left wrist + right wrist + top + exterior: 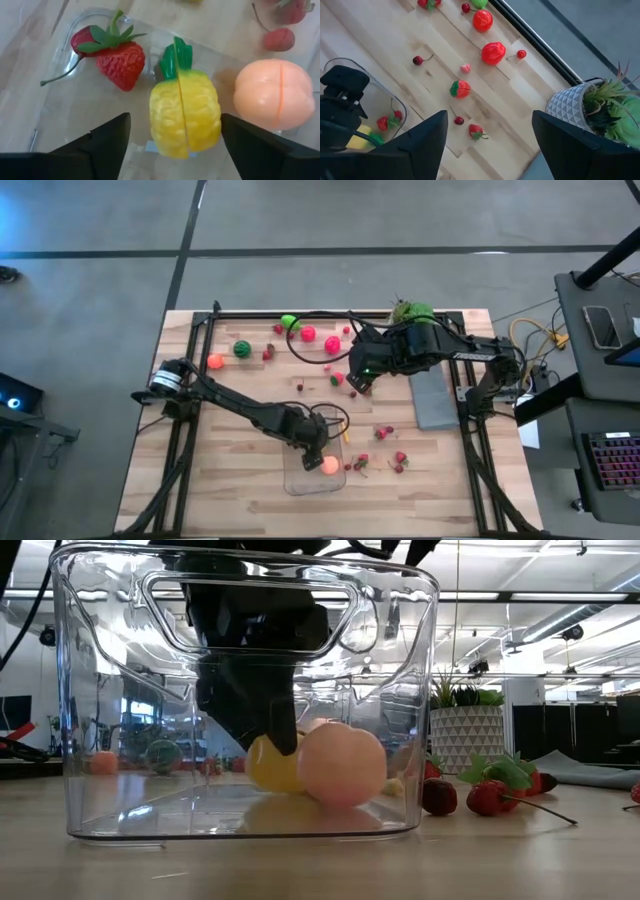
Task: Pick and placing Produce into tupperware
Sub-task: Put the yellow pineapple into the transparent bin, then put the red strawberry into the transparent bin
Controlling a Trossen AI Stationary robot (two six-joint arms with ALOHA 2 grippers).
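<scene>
Both arms are built of dark, nearly black links with rounded joint housings. The left arm (235, 405), running from the frame's left toward lower centre, carries a pale silver band near its base at the left. The right arm (440, 352), at upper right of the high view, is bulkier around the wrist, where a small green light shows, and a black cable loops out beside it. In the wrist views, the fingers (100, 142) are matte black, broad and wedge-shaped, with flat angular faces.

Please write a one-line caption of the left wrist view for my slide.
Open left gripper above a toy pineapple, strawberry and peach inside the clear container.
</scene>
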